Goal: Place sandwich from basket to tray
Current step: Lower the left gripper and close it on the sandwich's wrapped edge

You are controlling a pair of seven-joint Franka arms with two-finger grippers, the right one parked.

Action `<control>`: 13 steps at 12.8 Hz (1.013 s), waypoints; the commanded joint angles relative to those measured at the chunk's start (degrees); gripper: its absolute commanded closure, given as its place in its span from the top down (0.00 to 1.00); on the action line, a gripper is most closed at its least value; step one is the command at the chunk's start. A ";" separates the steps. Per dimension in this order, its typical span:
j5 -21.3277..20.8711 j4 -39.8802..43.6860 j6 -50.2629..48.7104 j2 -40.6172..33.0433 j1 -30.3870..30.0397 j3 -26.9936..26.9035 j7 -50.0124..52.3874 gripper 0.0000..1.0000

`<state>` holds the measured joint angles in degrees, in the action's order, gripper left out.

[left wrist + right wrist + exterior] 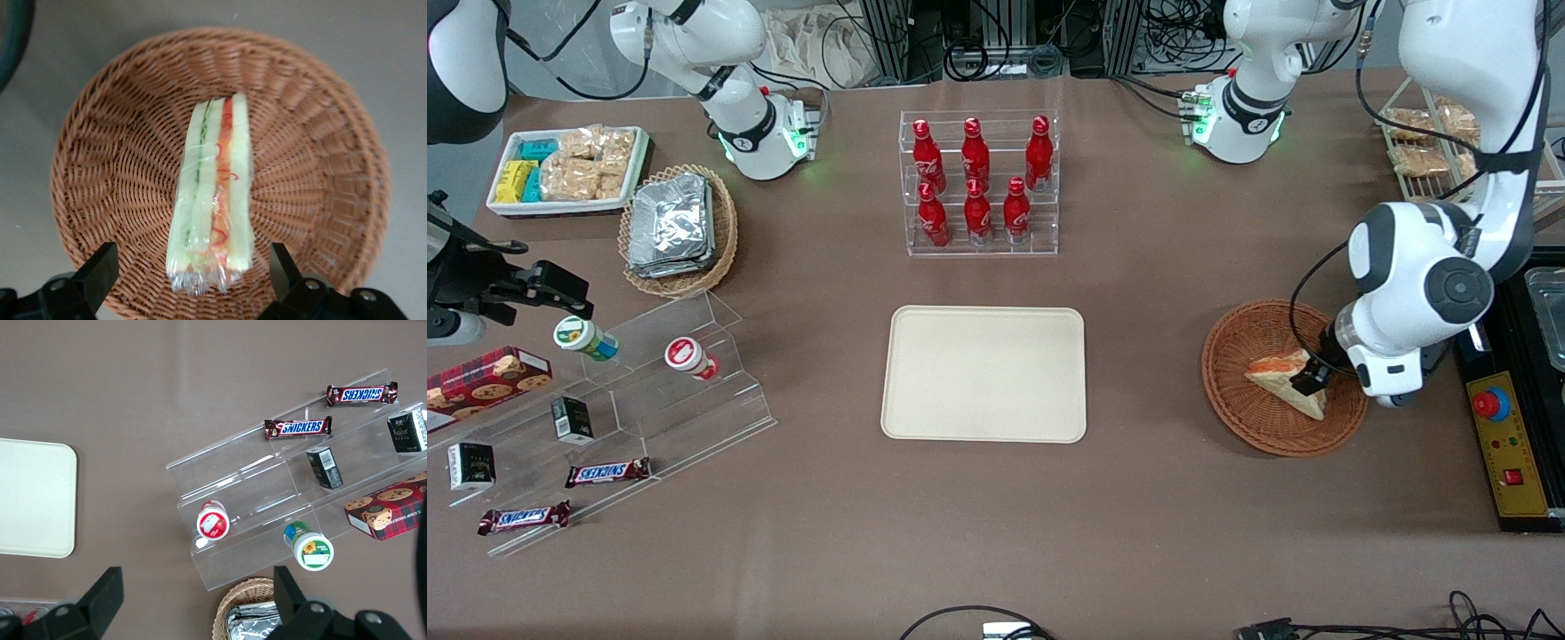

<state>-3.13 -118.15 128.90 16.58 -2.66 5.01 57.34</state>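
A brown tabletop carries the cream tray and the wicker basket; the hand, fingers spread, hovers over the wrapped sandwich.

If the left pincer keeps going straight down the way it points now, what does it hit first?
Most likely the sandwich: the open left pincer straddles one end of it in the basket. How much gap remains is unclear.

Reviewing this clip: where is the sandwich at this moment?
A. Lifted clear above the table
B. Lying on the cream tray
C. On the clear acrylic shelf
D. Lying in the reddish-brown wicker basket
D. The sandwich lies in the basket, with the open gripper straddling it; the tray holds nothing.
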 commanded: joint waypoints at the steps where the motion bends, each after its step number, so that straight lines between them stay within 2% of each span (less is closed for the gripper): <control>1: -0.30 -0.06 3.01 2.75 -0.06 0.09 2.07 1.00; 5: -0.30 1.16 4.78 5.57 0.03 0.09 3.48 0.99; 6: -0.39 1.43 4.43 5.40 0.03 0.09 3.66 0.62; 7: -0.56 1.35 4.34 5.22 0.03 0.09 4.09 0.01; 10: -0.65 3.88 2.16 5.13 0.11 0.09 5.15 0.00; 13: -0.65 10.90 -6.61 5.22 0.37 0.26 4.89 0.00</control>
<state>-3.18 -112.41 128.17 21.79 -2.61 5.03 61.24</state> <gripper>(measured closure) 0.648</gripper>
